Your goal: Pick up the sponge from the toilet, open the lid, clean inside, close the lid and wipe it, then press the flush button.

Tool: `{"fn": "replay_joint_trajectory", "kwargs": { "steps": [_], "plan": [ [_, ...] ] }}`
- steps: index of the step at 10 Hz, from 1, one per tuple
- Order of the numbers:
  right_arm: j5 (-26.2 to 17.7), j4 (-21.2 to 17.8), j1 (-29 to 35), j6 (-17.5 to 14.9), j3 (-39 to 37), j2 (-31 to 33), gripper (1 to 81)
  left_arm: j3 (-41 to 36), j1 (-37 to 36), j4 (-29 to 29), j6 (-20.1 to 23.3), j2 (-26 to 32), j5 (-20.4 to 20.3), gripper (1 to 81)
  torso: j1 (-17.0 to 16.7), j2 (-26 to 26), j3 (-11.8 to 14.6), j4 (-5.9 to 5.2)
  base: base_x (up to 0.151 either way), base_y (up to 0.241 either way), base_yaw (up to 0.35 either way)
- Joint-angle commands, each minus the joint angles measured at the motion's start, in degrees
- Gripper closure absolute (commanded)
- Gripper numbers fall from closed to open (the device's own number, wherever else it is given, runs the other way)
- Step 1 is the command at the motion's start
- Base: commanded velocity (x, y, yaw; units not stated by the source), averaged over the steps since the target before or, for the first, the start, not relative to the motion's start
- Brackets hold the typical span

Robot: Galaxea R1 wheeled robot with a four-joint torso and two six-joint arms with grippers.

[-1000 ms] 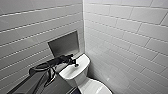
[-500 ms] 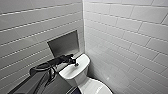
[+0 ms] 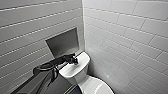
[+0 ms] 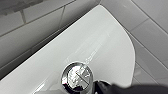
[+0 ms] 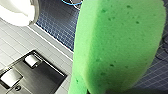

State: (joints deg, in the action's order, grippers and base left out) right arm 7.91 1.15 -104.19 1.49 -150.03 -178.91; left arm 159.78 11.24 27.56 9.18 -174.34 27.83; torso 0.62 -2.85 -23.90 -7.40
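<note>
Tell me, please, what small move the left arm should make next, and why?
Probably shift the left gripper a touch onto the middle of the flush button and press down. In the left wrist view its dark end shows at the button's rim, off centre, above the white tank top. The lid looks closed, and the sponge hangs close to the right wrist camera.

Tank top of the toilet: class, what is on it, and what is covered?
A round shiny flush button sits in the white tank top. The left gripper reaches over it, so the surface under that dark part cannot be seen.
</note>
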Motion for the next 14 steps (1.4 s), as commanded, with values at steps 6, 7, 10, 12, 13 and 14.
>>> {"fn": "replay_joint_trajectory", "kwargs": {
  "steps": [6, 7, 10, 12, 13, 14],
  "plan": [
    [-5.27, 0.88, -2.74, -0.26, 1.42, -1.30, 81.1, 2.29, -9.44, -1.99, 0.40, -1.54, -2.87, 81.1, 0.00, 0.02, -2.01, 0.00, 0.000, 0.000, 0.000],
    [-5.27, 0.88, -2.74, -0.26, 1.51, -1.30, 81.1, 2.82, -9.26, -2.07, 0.40, -1.72, -2.87, 81.1, 0.00, 0.02, -4.48, 0.00, 0.000, 0.000, 0.000],
    [-5.27, 1.31, -2.82, -0.43, 1.68, -1.39, 81.1, 2.91, -8.99, -2.16, 0.40, -1.89, -2.96, 81.1, 0.02, 0.04, -1.93, 0.00, 0.000, 0.000, 0.000],
    [-5.27, 1.49, -2.82, -0.52, 1.94, -1.47, 81.1, 2.91, -8.12, -2.86, 0.40, -2.33, -4.45, 81.1, 0.02, 0.04, -2.17, 0.00, 0.000, 0.000, 0.000],
    [-5.27, 1.49, -2.82, -0.52, 1.95, -1.48, 81.1, 2.91, -7.07, -3.56, 0.40, -2.59, -4.63, 81.1, 0.02, 0.04, -2.18, 0.00, 0.000, 0.000, 0.000],
    [-5.27, 1.49, -3.00, -0.52, 2.03, -1.48, 81.1, 2.91, -5.57, -4.00, 0.40, -2.86, -5.50, 81.1, 0.02, 0.04, -2.18, 0.00, 0.000, 0.000, 0.000]
  ]
}}
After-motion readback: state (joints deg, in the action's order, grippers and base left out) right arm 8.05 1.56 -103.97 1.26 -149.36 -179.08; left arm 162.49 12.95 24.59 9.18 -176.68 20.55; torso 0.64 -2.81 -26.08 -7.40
